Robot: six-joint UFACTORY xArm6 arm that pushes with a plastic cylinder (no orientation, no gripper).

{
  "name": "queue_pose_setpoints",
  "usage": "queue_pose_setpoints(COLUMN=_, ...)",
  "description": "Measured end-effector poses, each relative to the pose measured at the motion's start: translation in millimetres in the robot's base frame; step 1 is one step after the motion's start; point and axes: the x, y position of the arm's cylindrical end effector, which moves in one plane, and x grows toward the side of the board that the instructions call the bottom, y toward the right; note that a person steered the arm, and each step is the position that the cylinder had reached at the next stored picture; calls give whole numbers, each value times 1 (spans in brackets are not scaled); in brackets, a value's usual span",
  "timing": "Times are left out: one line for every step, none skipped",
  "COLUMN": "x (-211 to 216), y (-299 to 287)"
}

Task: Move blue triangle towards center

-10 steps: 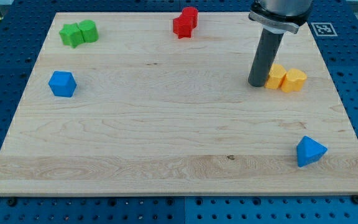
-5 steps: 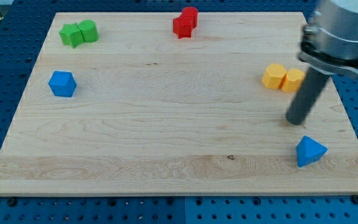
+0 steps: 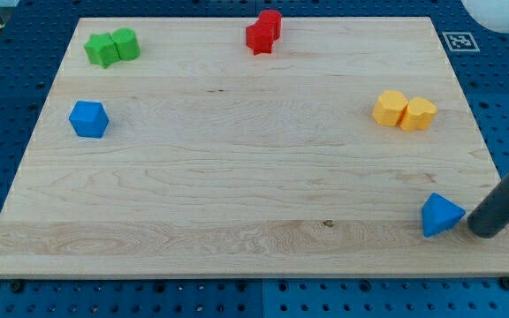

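The blue triangle [image 3: 440,215] lies near the board's bottom right corner. My tip [image 3: 483,230] stands just to the triangle's right, close to its right point, at the board's right edge. The dark rod rises from it towards the view's right edge. Whether the tip touches the triangle cannot be told.
A blue cube-like block [image 3: 88,118] sits at the left. Two green blocks [image 3: 111,46] sit at the top left. Two red blocks [image 3: 263,31] sit at the top middle. Two yellow blocks [image 3: 404,110] sit at the right. The wooden board [image 3: 237,177] ends just below and right of the tip.
My tip has moved from beside the yellow blocks down and to the right, past the blue triangle, to the triangle's right side. No block has moved.
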Motion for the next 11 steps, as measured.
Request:
queue_pose_setpoints(x=1, y=-15)
queue_pose_setpoints(x=1, y=-30)
queue_pose_setpoints(x=-10, y=-40)
queue_pose_setpoints(x=-21, y=-47)
queue_pose_setpoints(x=-19, y=-53)
queue_pose_setpoints(x=-11, y=-55)
queue_pose_setpoints(x=-16, y=-70)
queue_pose_setpoints(x=-29, y=-92)
queue_pose_setpoints(x=-46, y=-112)
queue_pose_setpoints(x=-67, y=-138)
queue_pose_setpoints(x=-74, y=-168)
